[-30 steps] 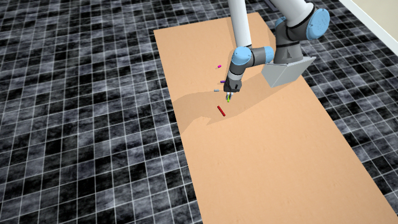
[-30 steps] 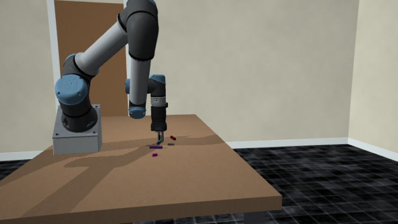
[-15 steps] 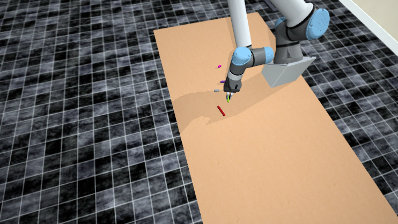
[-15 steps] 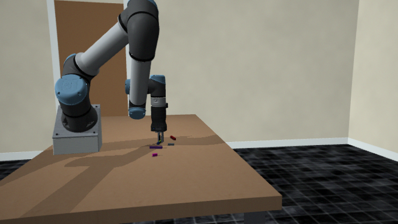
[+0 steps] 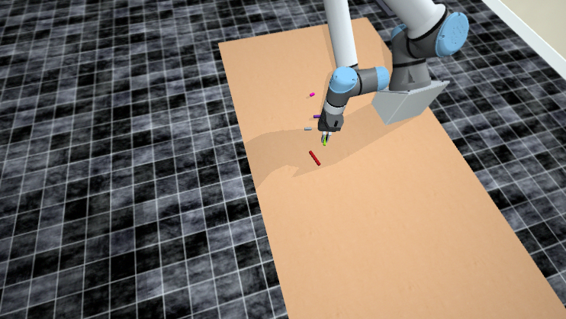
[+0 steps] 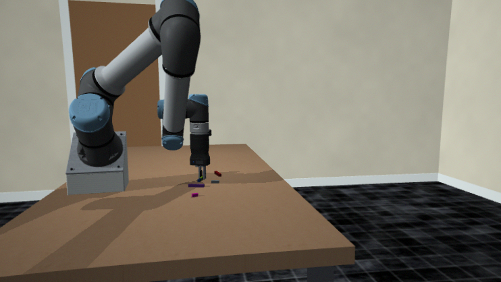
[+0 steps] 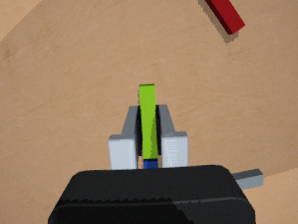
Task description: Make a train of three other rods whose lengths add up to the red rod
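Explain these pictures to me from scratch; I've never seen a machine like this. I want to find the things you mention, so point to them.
The machine is one jointed arm (image 5: 342, 39) (image 6: 176, 101) bolted beside its workspace on a table (image 5: 356, 237) (image 6: 210, 227) (image 7: 75, 75). It ends in a two-fingered gripper (image 5: 325, 138) (image 6: 202, 177) (image 7: 148, 120).

The top picture looks down from above, the exterior one looks across from the side, and the wrist one looks past the fingers.

On the table lie red (image 5: 314, 158) (image 6: 217, 173) (image 7: 227, 17), grey (image 5: 307, 128) (image 6: 215, 181) (image 7: 250, 179), purple (image 5: 316, 116) (image 6: 196, 185) and magenta (image 5: 312, 95) (image 6: 194, 195) rods.

A lime rod (image 5: 324, 143) (image 6: 201, 177) (image 7: 148, 122) is between the fingers, with a blue one (image 6: 198, 180) (image 7: 150, 163) at its end. Whether the lime rod is firmly held, I cannot tell.

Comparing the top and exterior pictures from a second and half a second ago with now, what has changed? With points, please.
Nothing visibly changed. The gripper (image 5: 325, 138) (image 6: 202, 173) (image 7: 148, 120) stays low with the lime rod (image 5: 324, 143) (image 6: 201, 177) (image 7: 148, 120) between its fingers; whether it grips it, I cannot tell. The red (image 5: 314, 158) (image 6: 217, 173) (image 7: 227, 17), grey (image 5: 307, 128) (image 6: 215, 181) (image 7: 250, 179), purple (image 5: 316, 116) (image 6: 196, 185) and magenta (image 5: 312, 94) (image 6: 194, 195) rods lie where they were.
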`<state>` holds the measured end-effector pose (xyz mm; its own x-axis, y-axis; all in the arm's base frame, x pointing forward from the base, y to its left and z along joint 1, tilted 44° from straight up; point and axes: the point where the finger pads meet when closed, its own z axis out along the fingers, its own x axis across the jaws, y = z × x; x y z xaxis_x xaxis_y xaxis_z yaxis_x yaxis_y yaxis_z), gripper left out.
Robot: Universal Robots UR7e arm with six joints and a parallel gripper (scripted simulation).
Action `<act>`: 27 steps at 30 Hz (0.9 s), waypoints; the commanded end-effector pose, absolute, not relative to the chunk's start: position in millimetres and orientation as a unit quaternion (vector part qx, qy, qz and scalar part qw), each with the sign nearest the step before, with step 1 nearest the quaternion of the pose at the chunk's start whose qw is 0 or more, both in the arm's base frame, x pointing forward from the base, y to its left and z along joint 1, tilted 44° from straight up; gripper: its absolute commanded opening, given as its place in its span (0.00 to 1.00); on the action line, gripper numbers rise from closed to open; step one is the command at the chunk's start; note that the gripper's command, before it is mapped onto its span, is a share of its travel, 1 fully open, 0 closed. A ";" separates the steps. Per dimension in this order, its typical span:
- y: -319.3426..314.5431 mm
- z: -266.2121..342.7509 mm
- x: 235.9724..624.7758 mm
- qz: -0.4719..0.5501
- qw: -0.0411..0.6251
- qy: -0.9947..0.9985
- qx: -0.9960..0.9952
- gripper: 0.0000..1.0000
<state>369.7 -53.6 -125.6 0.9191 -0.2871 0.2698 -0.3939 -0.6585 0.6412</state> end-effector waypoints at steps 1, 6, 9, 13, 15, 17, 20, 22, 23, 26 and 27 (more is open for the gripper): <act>-53.4 -125.4 370.0 0.073 0.368 -0.187 0.908 0.24; -53.4 -125.4 370.0 0.073 0.368 -0.187 0.908 0.24; -53.4 -125.4 370.0 0.073 0.368 -0.187 0.908 0.24; -53.4 -125.4 370.0 0.073 0.368 -0.187 0.908 0.36; -53.4 -125.4 370.0 0.073 0.368 -0.187 0.908 0.36; -53.4 -125.4 370.0 0.073 0.368 -0.187 0.908 0.42; -53.4 -125.4 370.0 0.073 0.368 -0.187 0.908 0.48; -53.4 -125.4 370.0 0.073 0.368 -0.187 0.908 0.48; -53.4 -125.4 370.0 0.073 0.368 -0.187 0.908 0.48; -53.4 -125.4 370.0 0.073 0.368 -0.187 0.908 0.54; -53.4 -125.4 370.0 0.073 0.368 -0.187 0.908 0.54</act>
<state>369.7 -53.6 -125.6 0.9191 -0.2871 0.2698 -0.3939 -0.6585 0.6412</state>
